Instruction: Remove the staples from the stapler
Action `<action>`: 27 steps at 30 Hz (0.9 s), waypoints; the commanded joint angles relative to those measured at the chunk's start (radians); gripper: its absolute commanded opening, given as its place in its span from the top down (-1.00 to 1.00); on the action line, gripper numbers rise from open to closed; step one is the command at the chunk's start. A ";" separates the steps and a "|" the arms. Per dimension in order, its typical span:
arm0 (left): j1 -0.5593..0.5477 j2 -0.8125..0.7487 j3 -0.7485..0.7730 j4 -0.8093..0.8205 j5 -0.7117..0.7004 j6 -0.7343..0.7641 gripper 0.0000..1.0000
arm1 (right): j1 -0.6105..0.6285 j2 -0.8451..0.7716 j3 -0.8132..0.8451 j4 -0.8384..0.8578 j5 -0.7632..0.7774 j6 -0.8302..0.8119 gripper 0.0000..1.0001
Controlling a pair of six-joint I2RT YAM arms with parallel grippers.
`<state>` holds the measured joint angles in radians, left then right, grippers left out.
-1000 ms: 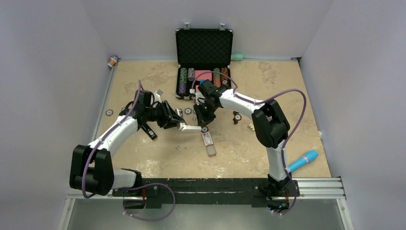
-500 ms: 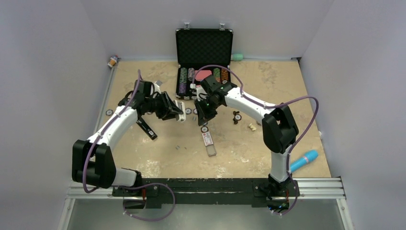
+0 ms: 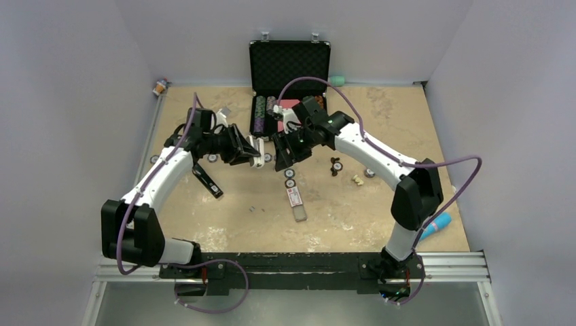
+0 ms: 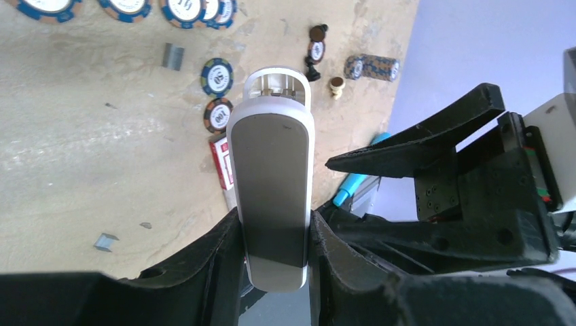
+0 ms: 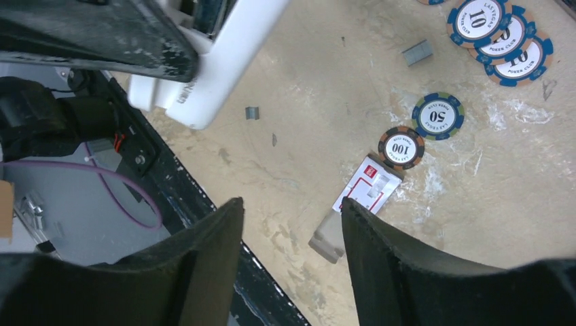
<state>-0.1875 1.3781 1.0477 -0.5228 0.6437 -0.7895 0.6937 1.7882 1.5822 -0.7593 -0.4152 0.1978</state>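
Apart: white and grey stapler, silvery staples (image 5: 417,51).

Right claw (image 5: 291,204), jaws apart, above loose staples (image 5: 417,51)

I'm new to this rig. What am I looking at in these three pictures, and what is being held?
Two robot arms, left and right, bolted to a table. One picture looks down from above; the other two come from cameras on each wrist. The left gripper is shut on a white and grey stapler; the right gripper is open and empty. On the table lie a slim black object, loose staples, poker chips, a clear little box and an open chip case.
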 commanded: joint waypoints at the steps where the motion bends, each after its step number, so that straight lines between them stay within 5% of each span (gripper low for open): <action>1: 0.006 -0.053 0.031 0.123 0.130 -0.012 1.00 | 0.002 -0.068 0.040 0.025 -0.028 -0.019 -0.24; 11: 0.006 -0.174 -0.020 0.409 0.317 -0.174 1.00 | -0.066 -0.239 0.012 0.181 -0.151 0.065 -0.51; 19: 0.006 -0.262 -0.005 0.589 0.392 -0.290 1.00 | -0.145 -0.424 -0.127 0.583 -0.429 0.262 -0.52; 27: 0.006 -0.306 -0.006 0.825 0.414 -0.436 1.00 | -0.148 -0.519 -0.236 0.916 -0.418 0.458 -0.53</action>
<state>-0.1856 1.1023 1.0317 0.0696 1.0183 -1.1118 0.5449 1.3041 1.3914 -0.0834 -0.8013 0.5266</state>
